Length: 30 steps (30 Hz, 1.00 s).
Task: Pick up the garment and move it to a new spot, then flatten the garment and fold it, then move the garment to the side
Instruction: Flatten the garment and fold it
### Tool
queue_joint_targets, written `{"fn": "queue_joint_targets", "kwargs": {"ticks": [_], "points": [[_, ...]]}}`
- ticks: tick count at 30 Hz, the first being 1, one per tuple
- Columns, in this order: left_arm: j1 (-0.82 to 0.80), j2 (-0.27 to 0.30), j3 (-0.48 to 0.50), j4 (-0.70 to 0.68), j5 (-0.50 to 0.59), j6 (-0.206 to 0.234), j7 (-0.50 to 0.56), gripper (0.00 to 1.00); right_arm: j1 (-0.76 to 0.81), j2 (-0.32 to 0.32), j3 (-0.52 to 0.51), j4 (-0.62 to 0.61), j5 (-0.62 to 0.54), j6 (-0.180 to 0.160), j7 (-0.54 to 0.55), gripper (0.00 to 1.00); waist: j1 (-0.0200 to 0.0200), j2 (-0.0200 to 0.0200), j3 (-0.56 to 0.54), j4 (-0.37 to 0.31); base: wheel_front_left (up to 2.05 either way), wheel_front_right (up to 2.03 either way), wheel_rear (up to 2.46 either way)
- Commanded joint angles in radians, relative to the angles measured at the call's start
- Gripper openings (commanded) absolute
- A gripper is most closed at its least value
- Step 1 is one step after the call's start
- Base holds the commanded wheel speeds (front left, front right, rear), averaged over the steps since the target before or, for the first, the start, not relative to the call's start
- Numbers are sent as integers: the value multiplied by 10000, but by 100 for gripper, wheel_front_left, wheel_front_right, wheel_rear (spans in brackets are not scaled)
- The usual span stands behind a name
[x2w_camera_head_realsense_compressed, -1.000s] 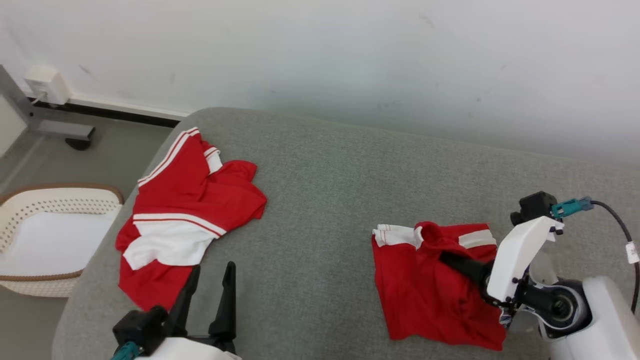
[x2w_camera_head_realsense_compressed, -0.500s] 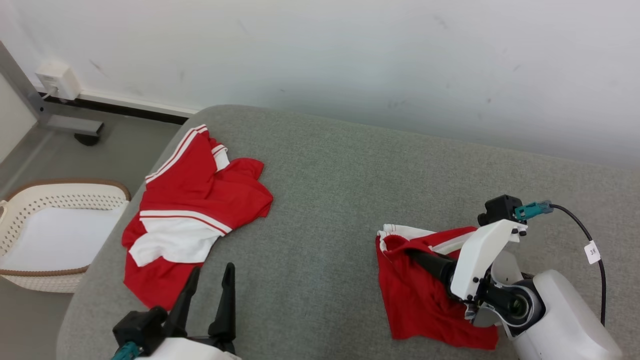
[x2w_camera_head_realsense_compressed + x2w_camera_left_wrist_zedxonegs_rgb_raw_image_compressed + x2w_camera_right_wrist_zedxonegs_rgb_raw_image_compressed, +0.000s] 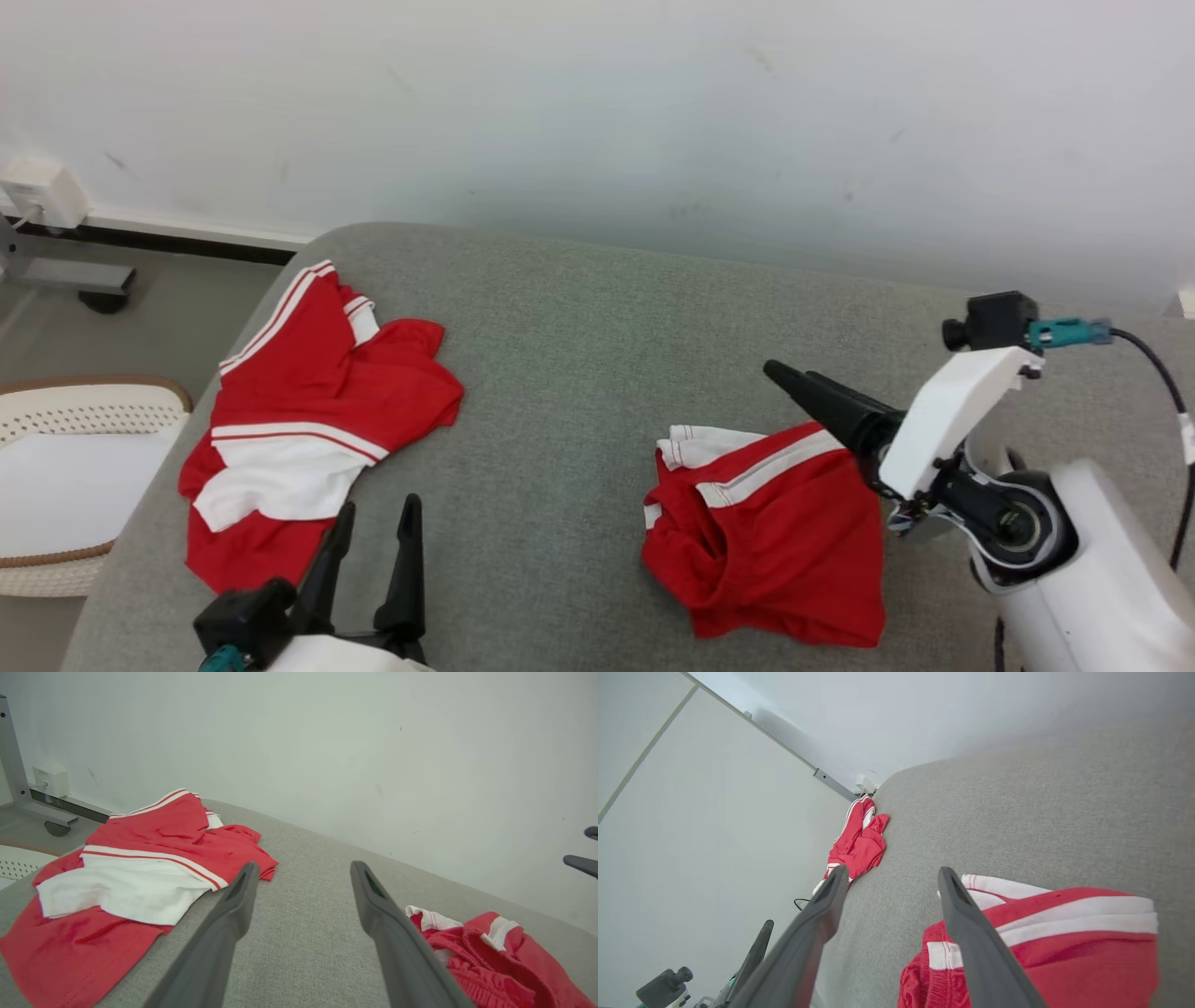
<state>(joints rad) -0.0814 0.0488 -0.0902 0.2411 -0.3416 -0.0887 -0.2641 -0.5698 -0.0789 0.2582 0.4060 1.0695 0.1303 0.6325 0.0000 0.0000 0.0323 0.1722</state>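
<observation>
The garment (image 3: 766,541) is red with white stripes and lies loosely bunched on the right part of the grey cushion (image 3: 579,373). My right gripper (image 3: 792,375) hangs just above its far edge, open and empty, fingers pointing left and away. In the right wrist view the garment (image 3: 1064,952) lies under and to the right of the open right gripper (image 3: 893,872). My left gripper (image 3: 378,506) stands open and empty at the cushion's near left. The left wrist view has the left gripper (image 3: 304,865) with the garment (image 3: 490,961) at lower right.
A second, larger red and white garment (image 3: 308,411) lies spread at the cushion's left edge, close to my left gripper. A white perforated basket (image 3: 93,385) stands on the floor beyond that edge. A pale wall backs the cushion.
My right gripper has opened, let go of the garment and risen off it toward the far side. The garment now lies free. The head camera has shifted; the left arm has stayed put.
</observation>
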Motion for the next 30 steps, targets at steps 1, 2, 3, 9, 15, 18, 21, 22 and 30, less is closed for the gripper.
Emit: {"fn": "queue_joint_targets", "kwargs": {"ticks": [1, 2, 3, 9, 15, 18, 21, 22, 30], "points": [[112, 35, 60, -42, 39, -26, -2, 100, 310, -225, -161, -350, 23, 4, 17, 100, 0, 0, 12, -104, 0, 0, 0], [114, 35, 77, -52, 52, -30, -2, 100, 386, -362, -294, -667, -36, 5, 15, 100, 0, 0, 22, -148, 0, 0, 0], [109, 35, 92, -63, 62, -32, -2, 100, 478, -514, -432, -993, -111, 5, -38, 100, 0, 0, 30, -186, 0, 0, 0], [-6, 33, 304, -233, 140, -55, -2, 100, 1454, -1491, -1072, -3063, -1175, 5, -1100, 100, 0, 0, 96, -347, 0, 0, 0], [-81, 34, 594, -536, 355, -85, -2, 100, 2690, -1927, -1579, -4285, -2504, 4, -3266, 100, 0, 0, 119, -520, 0, 0, 0], [-67, 33, 701, -648, 507, -98, -2, 100, 3219, -1889, -1728, -4539, -3217, 5, -4451, 100, 0, 0, 140, -669, 0, 0, 0], [-61, 33, 753, -695, 585, -123, -2, 100, 3542, -1792, -1773, -4528, -3642, 5, -5207, 100, 0, 0, 158, -780, 0, 0, 0], [-72, 33, 778, -709, 636, -130, -2, 100, 3680, -1771, -1749, -4489, -3869, 5, -5555, 100, 0, 0, 167, -830, 0, 0, 0], [-66, 33, 764, -777, 739, -206, -2, 100, 4770, -1477, -1310, -3618, -5190, 5, -7824, 100, 0, 0, 231, -1130, 0, 0, 0]]}}
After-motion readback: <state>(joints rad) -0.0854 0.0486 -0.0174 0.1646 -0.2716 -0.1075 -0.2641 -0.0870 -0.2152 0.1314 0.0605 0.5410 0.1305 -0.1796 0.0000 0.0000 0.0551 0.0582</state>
